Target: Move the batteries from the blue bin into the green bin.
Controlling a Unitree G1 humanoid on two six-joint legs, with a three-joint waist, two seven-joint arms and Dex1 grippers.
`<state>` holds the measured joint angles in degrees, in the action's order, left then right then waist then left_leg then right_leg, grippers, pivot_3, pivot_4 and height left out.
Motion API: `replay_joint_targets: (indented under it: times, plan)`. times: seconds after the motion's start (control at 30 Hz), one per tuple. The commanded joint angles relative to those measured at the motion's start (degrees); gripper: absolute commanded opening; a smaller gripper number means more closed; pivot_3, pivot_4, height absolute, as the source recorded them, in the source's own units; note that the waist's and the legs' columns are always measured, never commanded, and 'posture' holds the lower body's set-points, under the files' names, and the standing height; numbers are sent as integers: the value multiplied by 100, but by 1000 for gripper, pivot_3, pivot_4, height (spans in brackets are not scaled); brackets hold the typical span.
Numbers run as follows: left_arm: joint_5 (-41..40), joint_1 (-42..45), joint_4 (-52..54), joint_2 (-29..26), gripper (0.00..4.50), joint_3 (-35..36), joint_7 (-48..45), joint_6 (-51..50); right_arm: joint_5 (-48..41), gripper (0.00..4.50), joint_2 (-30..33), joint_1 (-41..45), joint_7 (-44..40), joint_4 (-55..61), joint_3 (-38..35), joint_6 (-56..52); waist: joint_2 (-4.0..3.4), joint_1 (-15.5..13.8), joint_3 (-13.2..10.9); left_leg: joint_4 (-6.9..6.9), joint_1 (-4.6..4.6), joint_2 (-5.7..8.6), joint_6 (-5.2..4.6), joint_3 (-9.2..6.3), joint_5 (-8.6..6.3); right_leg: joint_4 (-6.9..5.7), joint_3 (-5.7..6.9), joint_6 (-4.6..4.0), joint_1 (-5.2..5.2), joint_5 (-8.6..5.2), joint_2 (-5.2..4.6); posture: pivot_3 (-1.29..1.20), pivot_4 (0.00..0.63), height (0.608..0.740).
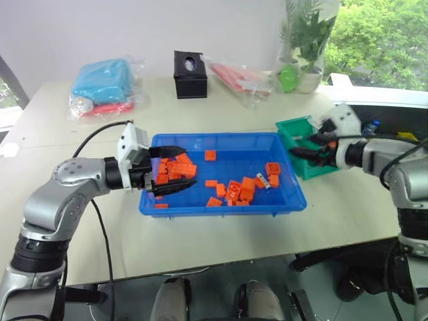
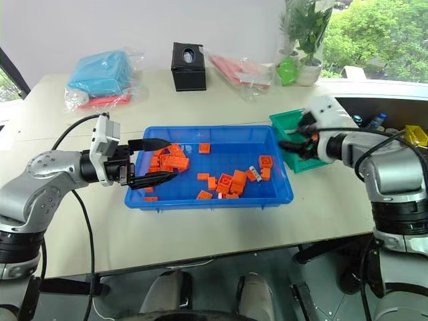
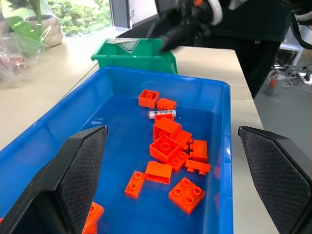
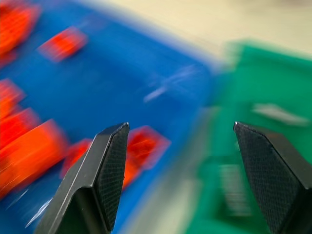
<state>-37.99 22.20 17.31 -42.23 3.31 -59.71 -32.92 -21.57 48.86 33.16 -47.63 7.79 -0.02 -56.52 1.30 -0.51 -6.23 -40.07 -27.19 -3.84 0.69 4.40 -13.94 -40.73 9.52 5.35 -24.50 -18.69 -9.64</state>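
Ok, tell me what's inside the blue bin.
Scattered orange bricks and one battery lie in the blue bin. The left hand covers part of the pile at one end.

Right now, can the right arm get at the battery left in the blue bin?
Probably yes. The battery lies uncovered beside orange bricks near the blue bin's right end, close to the right gripper, whose fingers stand open over the green bin. Nothing sits between them.
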Motion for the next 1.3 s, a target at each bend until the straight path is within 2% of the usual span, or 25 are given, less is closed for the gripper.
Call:
replay_joint_targets:
  times: [0.03,0.3,0.57,1.0,1.3]
  plan:
    - [-46,24,192,-54,4500,168,0,82,-77,3502,307,-105,-560,498,392,204,-1,-21,0,0,-1,0,0,0,0,5,0,-3,1,2,0,0,150,630]
    - [-46,119,203,-35,4500,174,67,59,487,3502,405,-25,-1212,144,1328,1133,-1,-27,-1,-1,-3,1,1,4,0,48,3,-8,16,25,1,0,150,630]
    - [-78,87,246,-139,4500,323,110,47,1372,3502,199,552,-1760,-1136,2013,2325,-5,-17,-3,-1,0,2,2,7,1,48,3,-5,16,28,2,0,150,630]
    - [-98,-70,400,-197,4500,384,128,27,2158,3502,-449,1111,-2045,-2515,2311,2959,4,-20,3,-4,0,2,5,6,2,45,3,-7,18,30,4,0,150,630]
    - [-88,-43,356,-207,4500,414,121,53,2344,3502,-268,1154,-2555,-2209,2211,3167,-1,-20,-1,-5,-1,2,5,7,3,45,3,-7,18,30,4,0,150,630]
